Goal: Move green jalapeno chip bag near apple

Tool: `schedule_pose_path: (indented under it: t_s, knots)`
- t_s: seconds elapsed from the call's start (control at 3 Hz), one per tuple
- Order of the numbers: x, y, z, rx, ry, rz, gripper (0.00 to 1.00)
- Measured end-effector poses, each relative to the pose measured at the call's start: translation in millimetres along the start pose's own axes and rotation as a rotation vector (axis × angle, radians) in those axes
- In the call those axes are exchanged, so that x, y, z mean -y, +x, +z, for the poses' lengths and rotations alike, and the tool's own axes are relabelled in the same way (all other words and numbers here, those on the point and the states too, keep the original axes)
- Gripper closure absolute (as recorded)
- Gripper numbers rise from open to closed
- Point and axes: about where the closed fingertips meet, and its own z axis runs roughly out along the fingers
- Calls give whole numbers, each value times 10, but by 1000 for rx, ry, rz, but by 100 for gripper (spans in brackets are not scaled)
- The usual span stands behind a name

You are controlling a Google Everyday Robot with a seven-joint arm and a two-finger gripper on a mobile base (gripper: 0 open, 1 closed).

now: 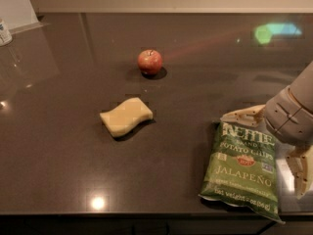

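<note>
The green jalapeno chip bag (243,169) lies flat near the front right edge of the dark counter (195,82). The red apple (149,61) stands far off at the back, left of centre. My gripper (261,155) comes in from the right and hovers over the bag's upper right part. It is open. One finger (242,116) points left along the bag's top edge. The other finger (300,173) points down beside the bag's right side. I cannot tell whether either one touches the bag.
A yellow sponge (126,117) lies in front of the apple, left of centre. A small container (4,32) stands at the far left edge. The counter's front edge runs just below the bag.
</note>
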Motion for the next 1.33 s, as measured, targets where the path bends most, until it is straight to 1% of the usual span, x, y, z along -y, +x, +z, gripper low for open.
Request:
schedule_pose_path:
  t_s: [0.33,0.67,1.0,1.33]
  knots:
    - [18,-7,77,1,5,-15,3]
    - [39,16,138,-20,-13,-14,21]
    - [93,49,140,-59,-38,-7,44]
    - [239,66,49,-118,-35,16,67]
